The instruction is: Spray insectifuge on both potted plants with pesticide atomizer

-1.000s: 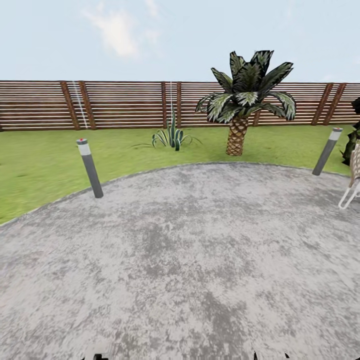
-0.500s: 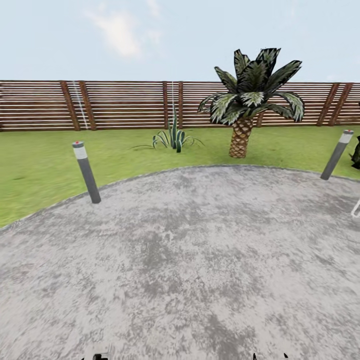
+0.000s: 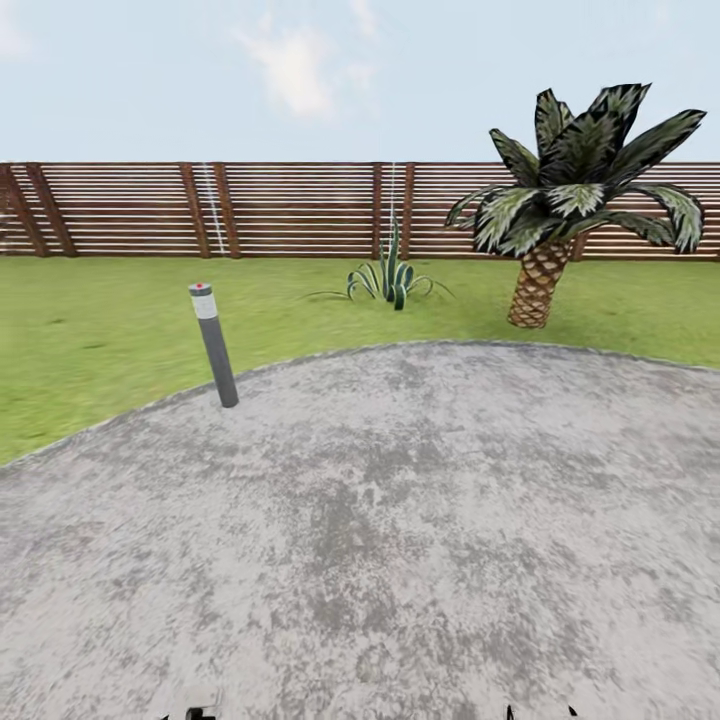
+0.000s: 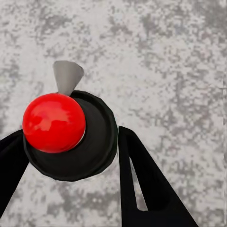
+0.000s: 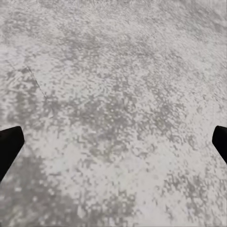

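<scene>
Seen end-on in the left wrist view, a round black body with a glossy red dome and a pale grey spout is the pesticide atomizer (image 4: pixel 66 137). It hangs above the paving, and my left gripper (image 4: pixel 71 135) is shut on it, one dark finger (image 4: pixel 142 184) against each side. My right gripper (image 5: pixel 113 137) is open over bare paving, its two fingertips (image 5: pixel 8 142) far apart with nothing between them. The potted plants are out of view. Ahead lies the garden: a mottled grey patio (image 3: pixel 400 520), green lawn (image 3: pixel 90 340) and a brown slatted fence (image 3: pixel 290 210).
A grey bollard lamp (image 3: pixel 213 345) stands at the patio's left edge. A long-leaved striped clump (image 3: pixel 388 280) grows in the grass near the fence. A tall palm with a scaly trunk (image 3: pixel 560 200) rises at the right.
The whole head view has swung left, so the camera moved: bollard, clump and palm sit further right now. The right bollard and the wicker seat have left the picture.
</scene>
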You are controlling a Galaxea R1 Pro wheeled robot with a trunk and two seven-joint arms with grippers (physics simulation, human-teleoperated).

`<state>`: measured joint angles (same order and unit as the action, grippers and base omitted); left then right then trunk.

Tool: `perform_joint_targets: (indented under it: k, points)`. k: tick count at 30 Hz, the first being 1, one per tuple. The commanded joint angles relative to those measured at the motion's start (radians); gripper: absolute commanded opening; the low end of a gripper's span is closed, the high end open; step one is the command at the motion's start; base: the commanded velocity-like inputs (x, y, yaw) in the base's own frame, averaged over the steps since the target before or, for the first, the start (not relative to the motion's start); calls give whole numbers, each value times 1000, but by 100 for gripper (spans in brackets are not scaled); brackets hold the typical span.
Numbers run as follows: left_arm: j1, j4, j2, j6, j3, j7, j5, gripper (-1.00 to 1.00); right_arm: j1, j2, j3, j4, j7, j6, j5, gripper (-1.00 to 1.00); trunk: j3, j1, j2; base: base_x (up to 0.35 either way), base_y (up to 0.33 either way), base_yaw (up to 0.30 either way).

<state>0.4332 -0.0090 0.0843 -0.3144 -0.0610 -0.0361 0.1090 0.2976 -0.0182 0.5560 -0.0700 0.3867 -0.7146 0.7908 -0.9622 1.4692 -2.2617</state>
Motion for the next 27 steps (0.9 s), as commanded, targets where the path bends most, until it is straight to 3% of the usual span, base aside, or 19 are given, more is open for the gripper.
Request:
perform_joint_targets:
  k: [1,13,22,27]
  points:
    - [1,1,0,-3,-7,-4,11,-100,1,0,5,1,8,-2,9,100,-1,0,0,326,0,273]
    - [1,1,0,-3,-7,-4,11,-100,0,-2,5,1,8,-2,10,100,-1,0,0,326,0,274]
    - [1,1,-1,-2,-7,-2,11,-100,0,-2,5,1,8,-2,10,100,-1,0,0,18,0,269]
    - [1,1,0,-2,-7,-2,12,-100,0,-1,5,1,8,-2,9,100,-1,0,0,21,0,85]
